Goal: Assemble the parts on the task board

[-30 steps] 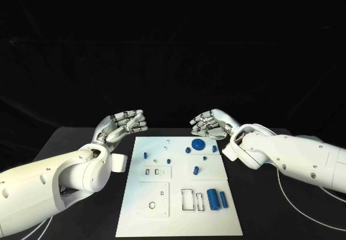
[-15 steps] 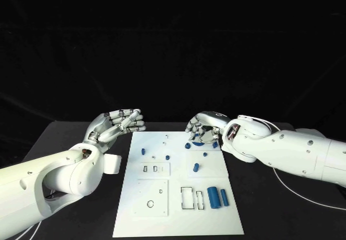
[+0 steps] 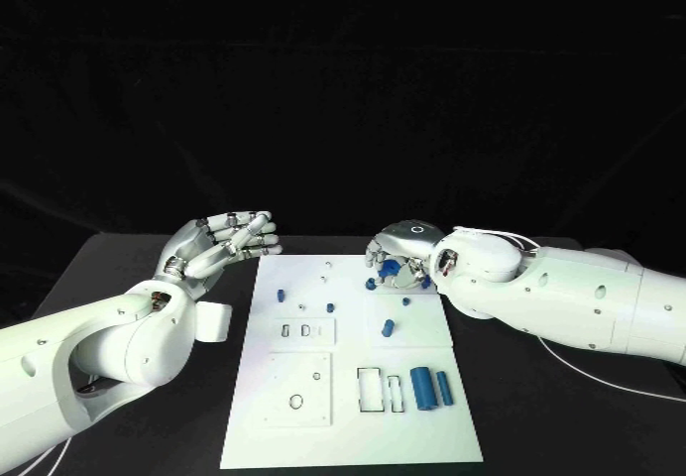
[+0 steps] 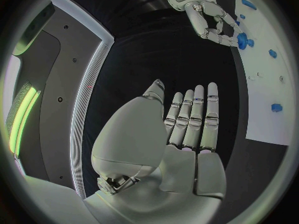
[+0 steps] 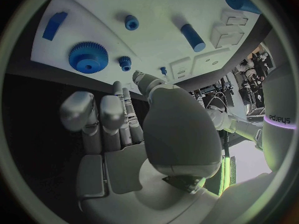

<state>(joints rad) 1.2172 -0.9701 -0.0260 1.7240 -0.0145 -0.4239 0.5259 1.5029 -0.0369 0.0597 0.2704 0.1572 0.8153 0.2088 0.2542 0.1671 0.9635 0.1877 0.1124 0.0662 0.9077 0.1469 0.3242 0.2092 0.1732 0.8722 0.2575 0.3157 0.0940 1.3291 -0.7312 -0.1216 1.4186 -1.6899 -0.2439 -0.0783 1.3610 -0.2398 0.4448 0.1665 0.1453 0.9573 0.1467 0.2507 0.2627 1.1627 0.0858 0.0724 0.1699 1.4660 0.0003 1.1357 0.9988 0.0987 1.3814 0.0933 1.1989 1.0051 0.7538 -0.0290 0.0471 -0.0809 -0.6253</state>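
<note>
The white task board (image 3: pixel 350 369) lies in the middle of the black table. My right hand (image 3: pixel 399 252) hovers over its far right part with fingers curved downward and nothing in them. Just under the fingertips lies the blue gear (image 5: pixel 88 57), partly hidden in the head view (image 3: pixel 386 283). A small blue gear (image 5: pixel 125 61) sits beside it. My left hand (image 3: pixel 223 241) is raised off the board's far left corner, fingers slightly bent and close together, empty (image 4: pixel 187 134). A short blue cylinder (image 3: pixel 388 328) lies mid-board. A thick blue cylinder (image 3: pixel 423 385) and a thinner one (image 3: pixel 445 389) lie near the front right.
Small blue pieces (image 3: pixel 282 295) (image 3: pixel 330 306) stand on the board's far left part. Rectangular and oval slots (image 3: pixel 303 332) are cut in its middle and front. Bare black table (image 3: pixel 171 416) surrounds the board. A white cable (image 3: pixel 601 382) trails on the right.
My right hand has come down and forward over the blue gear, covering part of it. The left hand has drifted slightly left and its fingers have closed a little.
</note>
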